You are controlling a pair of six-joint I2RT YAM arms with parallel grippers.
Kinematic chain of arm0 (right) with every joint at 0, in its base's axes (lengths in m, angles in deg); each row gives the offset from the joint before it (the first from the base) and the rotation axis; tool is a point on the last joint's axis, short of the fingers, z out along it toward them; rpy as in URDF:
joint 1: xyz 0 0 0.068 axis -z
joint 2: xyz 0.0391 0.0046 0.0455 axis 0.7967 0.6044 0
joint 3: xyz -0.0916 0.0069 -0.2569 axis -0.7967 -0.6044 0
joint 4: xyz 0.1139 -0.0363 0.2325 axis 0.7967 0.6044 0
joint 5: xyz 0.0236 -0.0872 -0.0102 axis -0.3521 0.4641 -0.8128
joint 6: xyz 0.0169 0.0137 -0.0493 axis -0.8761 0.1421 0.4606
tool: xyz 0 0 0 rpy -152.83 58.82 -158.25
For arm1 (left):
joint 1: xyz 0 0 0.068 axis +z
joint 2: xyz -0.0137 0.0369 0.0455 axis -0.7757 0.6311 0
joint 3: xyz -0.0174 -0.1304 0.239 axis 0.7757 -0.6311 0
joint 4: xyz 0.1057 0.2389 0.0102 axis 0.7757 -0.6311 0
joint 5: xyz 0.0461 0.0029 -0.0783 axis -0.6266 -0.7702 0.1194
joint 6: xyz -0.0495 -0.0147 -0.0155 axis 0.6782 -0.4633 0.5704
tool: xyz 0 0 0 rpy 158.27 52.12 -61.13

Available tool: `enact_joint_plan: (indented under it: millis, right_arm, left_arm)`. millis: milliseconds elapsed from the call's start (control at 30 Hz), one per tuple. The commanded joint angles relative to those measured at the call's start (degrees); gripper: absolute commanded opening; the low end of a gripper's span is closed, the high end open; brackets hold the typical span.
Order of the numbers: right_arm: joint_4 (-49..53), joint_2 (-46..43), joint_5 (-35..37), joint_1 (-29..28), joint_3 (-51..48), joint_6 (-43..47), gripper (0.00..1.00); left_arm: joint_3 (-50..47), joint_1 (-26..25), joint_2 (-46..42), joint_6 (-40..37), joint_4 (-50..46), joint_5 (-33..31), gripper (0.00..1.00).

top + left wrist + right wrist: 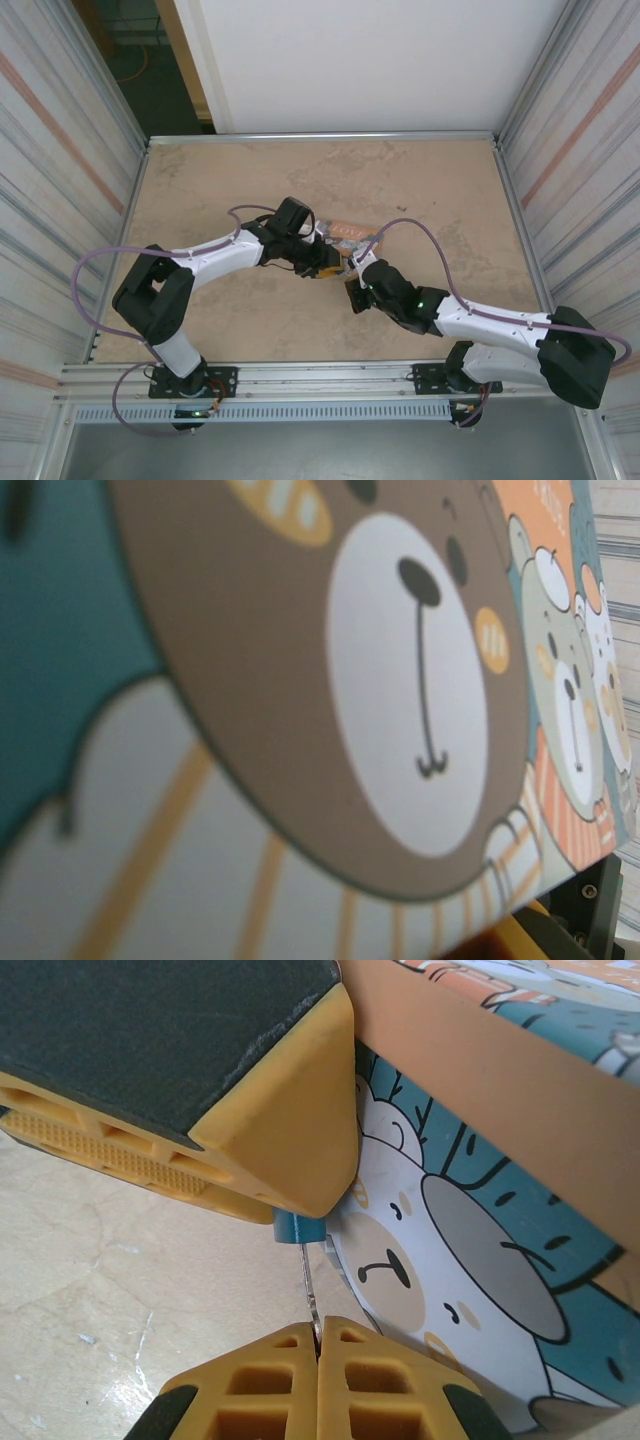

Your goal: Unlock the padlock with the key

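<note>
- Right gripper: the jaws are pressed together on the lower end of the key, a thin silvery stem. I judge it to be the key rather than the shackle. The wrist view is too close to be sure.
- Key: the stem runs straight up from my fingertips into the underside of the padlock. I expect it to be thin, stiff and easy to bend. Twist it about its own axis only, with no side load.
- Padlock: it is a small blue-teal body just above the right fingertips. It is tucked under a yellow finger of the left gripper and is held in that gripper's jaws, in front of the box. That finger hides most of the body.
- Handling: I judge the padlock to be light, hard and smooth, so it is likely to spin with the key unless braced. Hold it across the flat faces of the body, not by the shackle.
- Left gripper: in the overhead view it sits at the box. Its jaws are closed on the padlock.
- Box: printed cardboard with cartoon bears, probably light and easily pushed. It rests mid-table.
</note>
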Motion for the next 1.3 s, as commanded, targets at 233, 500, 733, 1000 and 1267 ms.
enact_joint_plan:
  millis: [233,500,733,1000,1267]
  right_arm:
    - [-5.6,-2.4,0.8,0.3,-0.4,0.9,0.0]
    - [-9.1,-1.4,-0.1,2.0,0.0,1.4,0.0]
    - [-14.3,-1.5,-3.5,5.1,-0.6,1.2,0.0]
    - [-17.7,2.1,-8.4,7.7,2.8,4.6,0.0]
    - [-21.3,6.4,-12.0,9.5,7.5,6.5,0.0]
  left_arm:
    - [1.8,-0.1,-1.4,0.2,-0.7,2.9,0.16]
    - [2.0,0.0,-2.2,0.8,-0.9,3.8,0.16]
    - [1.8,-0.3,-2.6,1.1,-0.9,3.9,0.16]
    - [1.6,-0.4,-2.4,1.0,-1.1,4.6,0.16]
    - [1.3,-0.4,-2.4,0.7,-1.4,5.0,0.16]
